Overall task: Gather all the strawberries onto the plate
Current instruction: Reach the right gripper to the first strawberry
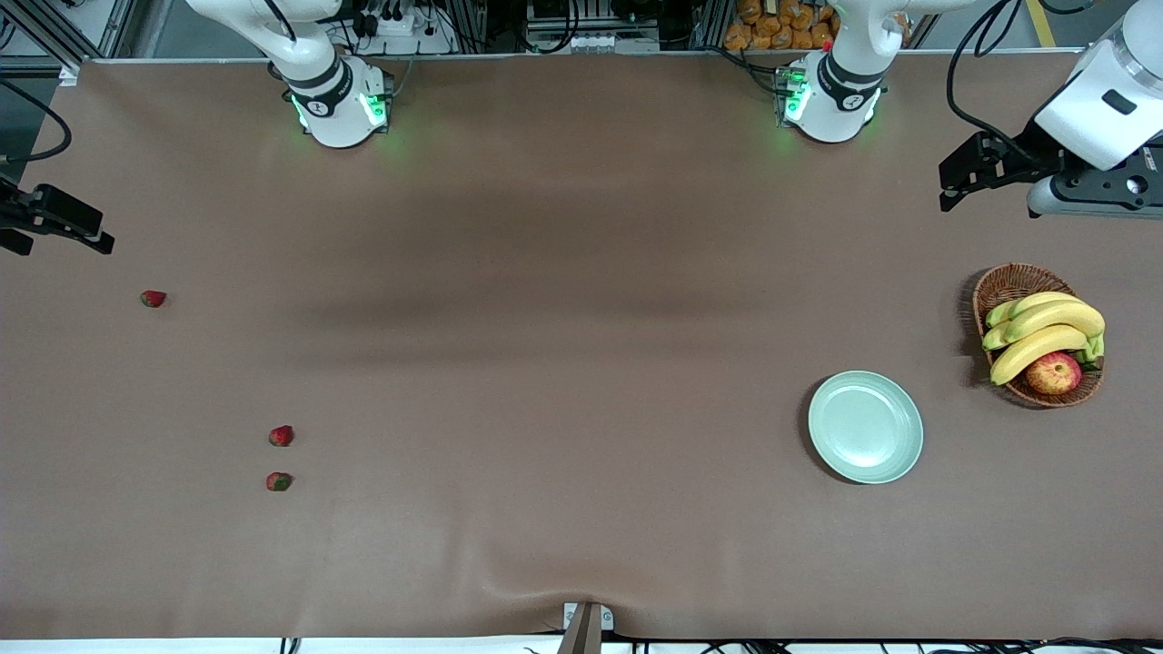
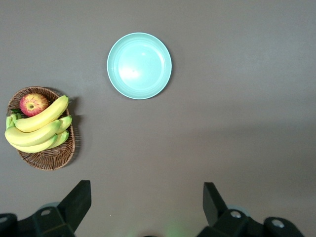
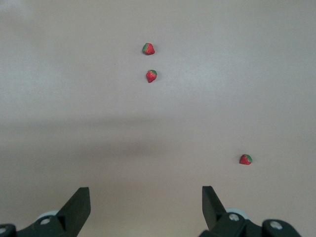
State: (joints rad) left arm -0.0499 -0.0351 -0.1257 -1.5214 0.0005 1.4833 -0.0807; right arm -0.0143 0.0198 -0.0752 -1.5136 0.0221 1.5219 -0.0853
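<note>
Three small red strawberries lie on the brown table toward the right arm's end. One strawberry [image 1: 154, 298] [image 3: 245, 159] lies apart. Two more [image 1: 282, 436] [image 1: 279, 481] lie close together, nearer to the front camera, and show in the right wrist view [image 3: 151, 75] [image 3: 148, 48]. The pale mint-green plate [image 1: 865, 427] [image 2: 139, 65] sits empty toward the left arm's end. My right gripper [image 1: 64, 227] [image 3: 146, 200] hangs open over the table's edge near the lone strawberry. My left gripper [image 1: 947, 186] [image 2: 147, 197] hangs open and empty above the table near the basket.
A brown wicker basket [image 1: 999, 286] [image 2: 47, 160] holding bananas [image 1: 1045, 331] and a red-yellow apple [image 1: 1054, 372] stands beside the plate at the left arm's end. The two arm bases [image 1: 341, 104] [image 1: 827, 100] stand along the table's back edge.
</note>
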